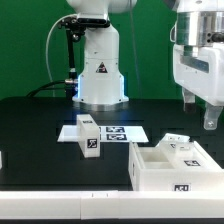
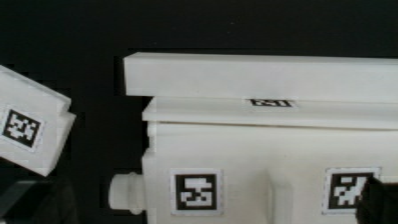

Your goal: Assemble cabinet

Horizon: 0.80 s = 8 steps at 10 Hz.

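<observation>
The white cabinet box (image 1: 165, 166) with open inner compartments lies at the front of the exterior view's right, black-and-white tags on its faces. My gripper (image 1: 200, 110) hangs above its far right corner, fingers apart and nothing between them. A white panel (image 1: 88, 135) with a tag stands upright near the table's middle. In the wrist view the cabinet body (image 2: 267, 130) fills the frame's lower right, with tags and a small cylindrical knob (image 2: 128, 190) on its side. A tagged white panel (image 2: 27, 120) lies beside it. My fingertips are visible in the wrist view's bottom corners.
The marker board (image 1: 118, 131) lies flat behind the upright panel. The robot base (image 1: 100, 70) stands at the back centre. A small white part (image 1: 2, 158) shows at the exterior view's left edge. The table (image 1: 40, 130) is black.
</observation>
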Tool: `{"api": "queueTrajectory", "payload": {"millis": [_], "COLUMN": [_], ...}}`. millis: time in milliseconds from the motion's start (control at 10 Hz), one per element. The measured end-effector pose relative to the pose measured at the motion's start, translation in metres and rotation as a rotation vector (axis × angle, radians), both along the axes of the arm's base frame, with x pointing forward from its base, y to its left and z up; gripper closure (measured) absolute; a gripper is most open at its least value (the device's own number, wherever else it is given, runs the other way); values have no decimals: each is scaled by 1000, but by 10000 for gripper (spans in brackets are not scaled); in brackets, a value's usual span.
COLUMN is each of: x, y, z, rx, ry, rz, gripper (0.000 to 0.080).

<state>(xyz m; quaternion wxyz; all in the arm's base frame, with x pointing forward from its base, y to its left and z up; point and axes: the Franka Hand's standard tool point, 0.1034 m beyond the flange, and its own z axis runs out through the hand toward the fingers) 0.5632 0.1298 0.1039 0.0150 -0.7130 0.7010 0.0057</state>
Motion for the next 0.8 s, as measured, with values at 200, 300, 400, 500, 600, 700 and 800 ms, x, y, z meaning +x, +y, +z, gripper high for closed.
{"api": "queueTrajectory", "payload": {"millis": [200,300,400,500,600,700,800], "x": [0,0,0,0,0,-2,-14], "y": [0,0,0,0,0,2,10], "z": [0,0,0,0,0,0,-1], "rx": [0,0,0,0,0,0,-3], "ry": [0,0,0,0,0,0,8], "rz": [0,0,0,0,0,8,50], "gripper": [2,2,2,2,2,2,2]}}
